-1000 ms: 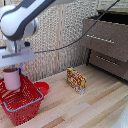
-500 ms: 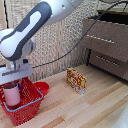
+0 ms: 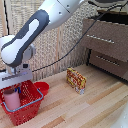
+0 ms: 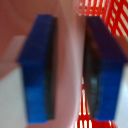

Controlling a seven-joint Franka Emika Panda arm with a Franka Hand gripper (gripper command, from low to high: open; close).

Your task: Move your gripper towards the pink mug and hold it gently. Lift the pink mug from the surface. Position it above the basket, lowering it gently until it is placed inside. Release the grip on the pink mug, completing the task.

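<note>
The hand (image 3: pixel 16 85) is gripping the pink mug (image 3: pixel 11 98) upright between its fingers (image 4: pixel 41 70), directly above, lowering it inside the basket (image 3: pixel 31 106).

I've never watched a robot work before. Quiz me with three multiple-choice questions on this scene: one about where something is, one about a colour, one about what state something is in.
1. Where is the pink mug?
A. on the dresser
B. inside the basket
C. beside the snack box

2. What colour is the basket?
A. red
B. green
C. white

3. What is the gripper doing?
A. hanging open, away from everything
B. shut on the snack box
C. shut on the pink mug

Answers:
1 B, the mug sits within the wire walls.
2 A, the mesh is bright red.
3 C, the wrist view shows both blue fingers pressed against the pink mug.
</note>
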